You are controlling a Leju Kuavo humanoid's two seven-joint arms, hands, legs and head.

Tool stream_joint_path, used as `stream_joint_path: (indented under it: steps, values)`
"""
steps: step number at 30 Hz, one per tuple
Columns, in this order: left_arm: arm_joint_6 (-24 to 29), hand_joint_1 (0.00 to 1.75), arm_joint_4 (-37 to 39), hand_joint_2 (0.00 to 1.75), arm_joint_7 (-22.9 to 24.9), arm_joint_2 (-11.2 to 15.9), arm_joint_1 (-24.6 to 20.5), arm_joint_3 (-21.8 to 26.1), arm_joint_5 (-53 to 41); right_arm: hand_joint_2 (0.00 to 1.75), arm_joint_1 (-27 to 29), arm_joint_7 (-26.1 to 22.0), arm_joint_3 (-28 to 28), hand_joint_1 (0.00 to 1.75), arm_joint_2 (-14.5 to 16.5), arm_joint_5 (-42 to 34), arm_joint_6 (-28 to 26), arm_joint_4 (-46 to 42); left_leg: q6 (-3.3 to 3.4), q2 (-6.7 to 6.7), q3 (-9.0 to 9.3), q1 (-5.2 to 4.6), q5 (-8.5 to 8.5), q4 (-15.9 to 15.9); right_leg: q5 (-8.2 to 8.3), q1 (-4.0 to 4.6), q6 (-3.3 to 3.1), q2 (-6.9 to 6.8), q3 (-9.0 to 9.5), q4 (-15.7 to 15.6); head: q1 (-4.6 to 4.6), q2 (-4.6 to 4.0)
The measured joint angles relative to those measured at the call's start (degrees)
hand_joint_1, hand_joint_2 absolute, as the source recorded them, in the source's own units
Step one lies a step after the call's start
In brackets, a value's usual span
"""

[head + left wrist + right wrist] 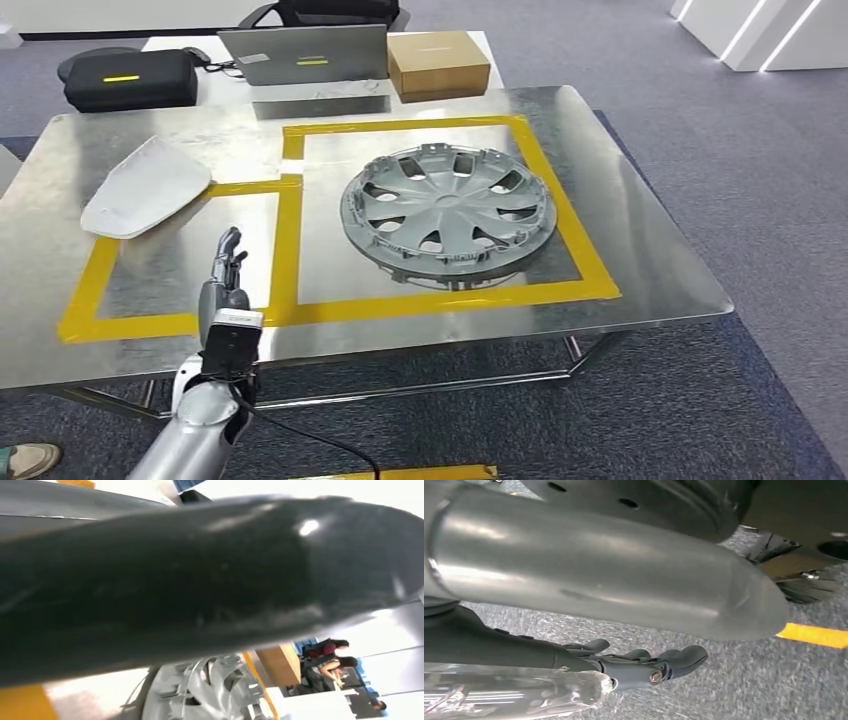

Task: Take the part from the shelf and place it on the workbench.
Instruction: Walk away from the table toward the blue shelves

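Observation:
A pale grey shell-shaped part (145, 187) lies on the metal workbench (640, 250) at the left, across the far edge of the smaller yellow-taped box. A silver wheel cover (447, 210) lies flat inside the larger taped square; its spokes (210, 690) also appear in the left wrist view. My left hand (225, 275) hovers over the smaller taped box near the front edge, fingers stretched forward and holding nothing, a short way in front of the pale part. Its dark fingers (200, 580) block most of the wrist view. My right hand (649, 665) hangs over grey carpet with its fingers extended and nothing in them.
Behind the workbench a white table holds a laptop (305, 52), a cardboard box (438, 62) and a black case (130, 78). A person's shoe (25, 458) stands at the lower left. A yellow line (814, 634) marks the carpet. People sit far off (330, 662).

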Motion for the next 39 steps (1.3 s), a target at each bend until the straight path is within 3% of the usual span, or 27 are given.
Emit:
stream_joint_path:
  steps: [1,2,3,6,7,8,11,13,15,16,17,18,19,21,23,24,26,28,30,31,32,33,34,35,36,38,39]
  values:
    - [0.41,0.0,0.02,0.0,0.02,-0.04,0.08,-0.41,-0.51,0.0,0.0,0.0,-0.01,0.0,0.03,0.01,-0.01,0.0,-0.02,0.04,-0.59,-0.01,0.44,0.03,-1.41,-0.02,0.16,0.0,-0.58,2.97,-0.02,0.0]
    - [0.83,0.0,0.03,0.0,0.03,-0.1,0.17,-0.81,-1.05,0.0,0.01,0.0,-0.01,0.0,0.04,0.01,-0.02,0.0,-0.1,0.07,-1.16,0.0,0.86,0.05,-1.72,-0.04,0.26,-0.01,-0.25,4.08,-0.02,0.0]
    - [1.15,0.0,0.04,0.0,0.05,-0.2,0.26,-1.19,-1.45,0.0,0.0,0.0,-0.02,0.0,0.04,0.02,-0.05,0.0,-0.23,0.08,-1.68,0.04,1.26,0.08,-0.96,-0.06,0.32,-0.01,1.27,2.87,-0.02,0.0]
    - [1.58,0.0,0.03,0.0,0.15,-0.45,0.42,-2.19,-1.85,0.0,-0.25,-0.02,-0.02,0.0,0.15,0.02,-0.21,0.01,-1.06,0.0,-2.83,0.2,2.36,0.23,2.17,-0.17,0.34,0.14,9.69,-8.78,0.01,0.0]
    - [1.69,0.0,0.03,0.0,0.2,-0.5,0.45,-2.49,-1.85,0.0,-0.35,-0.04,-0.03,0.0,0.25,0.01,-0.25,0.01,-1.41,-0.03,-3.03,0.13,2.72,0.28,2.45,-0.15,0.12,0.34,11.42,-11.57,-0.09,0.0]
    - [1.84,0.0,0.03,0.0,0.22,-0.58,0.49,-2.78,-1.86,0.0,-0.43,-0.03,-0.03,0.0,0.36,0.01,-0.26,0.01,-1.74,-0.05,-3.17,0.01,3.1,0.33,2.34,-0.1,-0.21,0.53,12.1,-12.92,-0.21,0.0]
    - [2.61,0.0,0.04,0.0,0.27,-0.72,0.85,-3.5,-2.23,0.0,-0.38,0.01,-0.05,0.0,0.47,0.01,-0.25,0.01,-2.59,-0.11,-3.61,0.05,3.49,0.42,3.13,-0.02,-1.9,0.55,11.07,-12.88,-0.54,0.0]
    - [3.41,0.0,0.04,0.0,0.33,-0.65,1.1,-3.75,-2.85,0.0,-0.37,0.01,-0.07,0.0,0.48,0.0,-0.24,0.01,-3.09,-0.11,-4.81,0.17,-0.14,3.19,4.29,-0.07,-3.03,0.29,10.12,-12.96,-0.76,0.0]
    - [4.05,0.0,0.04,0.0,0.43,-0.54,1.23,-3.88,-3.35,0.0,-0.38,0.01,-0.07,0.0,0.48,0.0,-0.24,0.0,-3.36,-0.09,-6.81,0.18,-6.05,10.25,5.6,0.05,-3.53,0.18,8.65,-12.88,-0.97,0.0]
    - [4.25,0.0,0.04,0.0,0.46,-0.45,1.3,-3.92,-3.49,0.0,-0.35,0.01,-0.07,0.0,0.48,0.0,-0.24,0.0,-3.38,-0.09,-7.51,0.18,-7.93,13.83,6.23,0.15,-3.62,0.12,7.81,-12.84,-1.0,0.0]
    - [4.39,0.0,0.04,0.0,0.5,-0.36,1.38,-3.93,-3.56,0.0,-0.33,0.01,-0.07,0.0,0.48,0.0,-0.24,0.0,-3.31,-0.09,-7.58,0.16,-8.5,16.13,6.8,0.26,-3.63,0.06,7.01,-12.82,-0.98,0.0]
    - [4.56,0.0,0.03,0.0,0.53,-0.27,1.47,-3.94,-3.67,0.0,-0.31,0.01,-0.07,0.0,0.48,-0.01,-0.24,0.0,-3.14,-0.09,-6.73,0.12,-7.87,16.49,7.36,0.36,-3.59,0.01,6.24,-12.8,-0.99,0.0]
    - [4.82,0.0,0.01,0.0,0.56,-0.2,1.53,-3.95,-3.87,0.0,-0.31,0.01,-0.07,0.0,0.49,-0.02,-0.25,0.0,-2.87,-0.09,-4.93,0.04,-6.5,14.81,7.91,0.45,-3.52,-0.02,5.55,-12.8,-0.99,0.0]
    - [5.55,0.0,-0.22,0.0,0.63,-0.13,1.59,-4.0,-4.5,0.0,-0.34,0.01,-0.08,0.0,0.51,-0.09,-0.26,0.0,-2.13,-0.09,0.9,-0.3,-4.35,7.28,8.98,0.62,-3.24,0.0,4.43,-12.73,-1.01,0.0]
    - [6.5,0.0,-0.67,0.0,0.67,-0.16,1.74,-4.15,-5.25,0.0,-0.36,0.01,-0.1,0.0,0.54,-0.16,-0.31,0.0,-1.56,-0.1,5.4,-0.62,-4.43,0.54,10.05,0.76,-2.8,0.01,3.77,-12.65,-0.95,0.0]
    - [6.98,0.0,-0.85,0.0,0.68,-0.2,2.01,-4.24,-5.54,0.0,-0.34,0.02,-0.13,0.0,0.55,-0.2,-0.34,0.0,-1.35,-0.11,6.24,-0.79,-4.62,-0.99,10.58,0.76,-2.5,-0.01,3.61,-12.72,-0.93,0.0]
    - [7.7,0.0,-0.94,0.0,0.69,-0.32,2.95,-4.48,-5.82,0.0,-0.23,0.07,-0.31,0.0,0.55,-0.29,-0.46,0.0,-0.83,-0.01,5.7,-0.79,-3.91,-1.45,11.23,0.63,-1.82,0.01,3.35,-12.91,-0.99,0.0]
    - [8.26,0.0,-0.94,0.0,0.7,-0.61,3.96,-4.86,-5.68,0.0,-0.07,0.13,-0.5,0.0,0.55,-0.39,-0.61,0.0,-0.07,0.18,4.62,-0.56,-2.66,-1.62,8.44,0.54,-1.13,0.01,2.26,-10.95,-0.84,0.0]
    - [8.89,0.0,-0.94,0.0,0.68,-0.89,4.91,-5.17,-5.16,0.0,-0.02,0.09,-0.57,0.0,0.55,-0.43,-0.73,0.0,0.35,0.26,3.04,-0.44,-1.34,-1.61,2.46,0.4,-0.54,-0.04,0.4,-4.43,-0.57,0.0]
    - [9.24,0.0,-0.94,0.0,0.66,-0.92,5.39,-5.23,-4.81,0.0,-0.01,0.01,-0.58,0.0,0.55,-0.44,-0.78,0.0,0.38,0.31,2.17,-0.44,-0.65,-1.57,0.29,0.34,-0.3,-0.04,-0.26,-0.59,-0.51,0.0]
    - [9.61,0.0,-0.94,0.0,0.64,-0.91,5.89,-5.24,-4.47,0.0,-0.01,-0.1,-0.59,0.0,0.55,-0.44,-0.85,0.0,0.32,0.37,1.18,-0.44,0.11,-1.5,-0.6,0.3,-0.11,-0.04,-0.44,2.58,-0.5,0.0]
    - [9.92,0.0,-0.95,0.0,0.62,-0.84,6.33,-5.22,-4.19,0.0,0.0,-0.23,-0.61,0.0,0.55,-0.44,-0.92,0.0,0.21,0.42,0.23,-0.42,0.81,-1.42,0.05,0.25,0.01,-0.04,0.2,3.9,-0.51,0.0]
    - [10.16,0.0,-1.01,0.0,0.61,-0.74,6.75,-5.2,-3.92,0.0,0.0,-0.37,-0.64,0.0,0.54,-0.45,-0.99,0.0,0.05,0.44,-0.69,-0.39,1.47,-1.32,1.63,0.18,0.08,-0.04,1.8,3.24,-0.51,0.0]
    - [10.32,0.0,-1.18,0.0,0.61,-0.6,7.2,-5.17,-3.69,0.0,-0.04,-0.5,-0.67,0.0,0.53,-0.45,-1.04,0.0,-0.18,0.43,-1.55,-0.35,2.13,-1.21,3.24,0.07,0.12,-0.03,4.53,0.5,-0.5,0.0]
    - [10.4,0.0,-1.5,0.0,0.61,-0.42,7.65,-5.11,-3.49,0.0,-0.16,-0.62,-0.7,0.0,0.52,-0.46,-1.07,0.0,-0.47,0.4,-2.23,-0.39,2.68,-1.06,3.75,-0.03,0.17,0.0,7.98,-3.61,-0.5,0.0]
    - [10.5,0.0,-2.55,0.0,0.58,0.09,8.5,-4.84,-3.03,0.0,-0.5,-0.82,-0.73,0.0,0.51,-0.45,-1.11,-0.01,-1.08,0.39,-3.08,-0.55,3.76,-0.75,2.46,-0.04,-0.2,0.15,13.87,-12.02,-0.59,0.0]
    - [10.5,0.0,-3.11,0.0,0.56,0.36,8.84,-4.63,-2.82,0.0,-0.63,-0.9,-0.74,0.0,0.52,-0.45,-1.13,-0.01,-1.34,0.39,-3.27,-0.62,4.32,-0.71,1.63,0.08,-0.54,0.21,15.04,-14.17,-0.66,0.0]
